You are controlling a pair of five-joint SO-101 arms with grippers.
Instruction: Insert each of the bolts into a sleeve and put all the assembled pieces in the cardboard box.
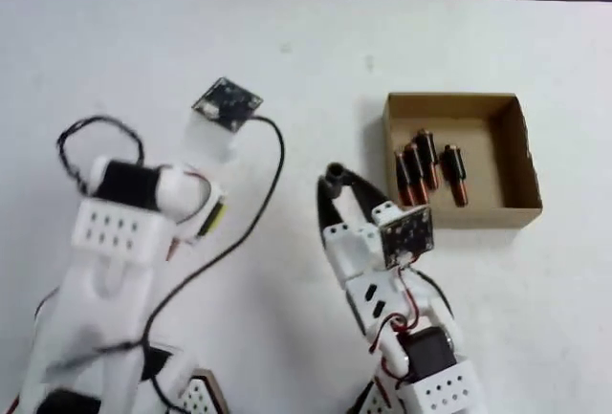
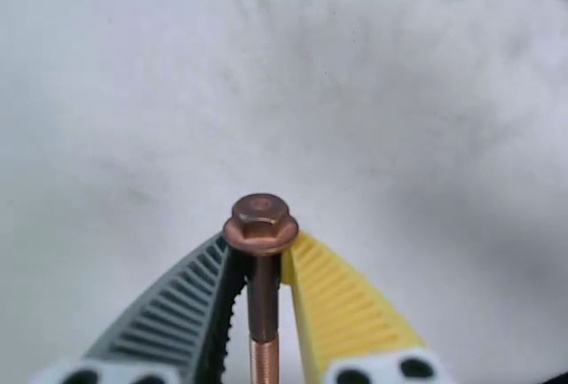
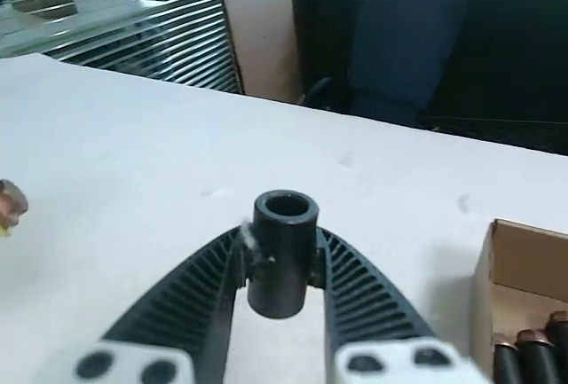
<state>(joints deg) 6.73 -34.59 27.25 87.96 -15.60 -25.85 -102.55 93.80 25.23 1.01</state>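
Nearest, the two arms rise from the near edge of the white bench (image 1: 134,41), the left arm on the left and the right arm just right of the middle. A black cable (image 1: 277,170) curves across the bench between them. The left pincer (image 2: 259,255) is clenched on a copper-coloured bolt (image 2: 261,300). Its grey and yellow fingers press the shank from either side just below the flanged hex head. The head stands out past the fingertips, and the threaded end runs back between the fingers, with bare bench beyond it. A little farther off and to the right, the right pincer (image 3: 280,246) grasps a black sleeve (image 3: 282,260) around its middle, with the two black ribbed fingers closed on its sides. The sleeve stands upright with its open bore facing up. Farther still and to the right lies the cardboard box (image 1: 524,161), open at the top, near the sleeve but apart from it. Inside it, a small cluster of assembled pieces (image 1: 427,167) lies side by side, mostly in the left half, dark sleeves with copper showing. Beyond the box the bench runs on to its far edge.
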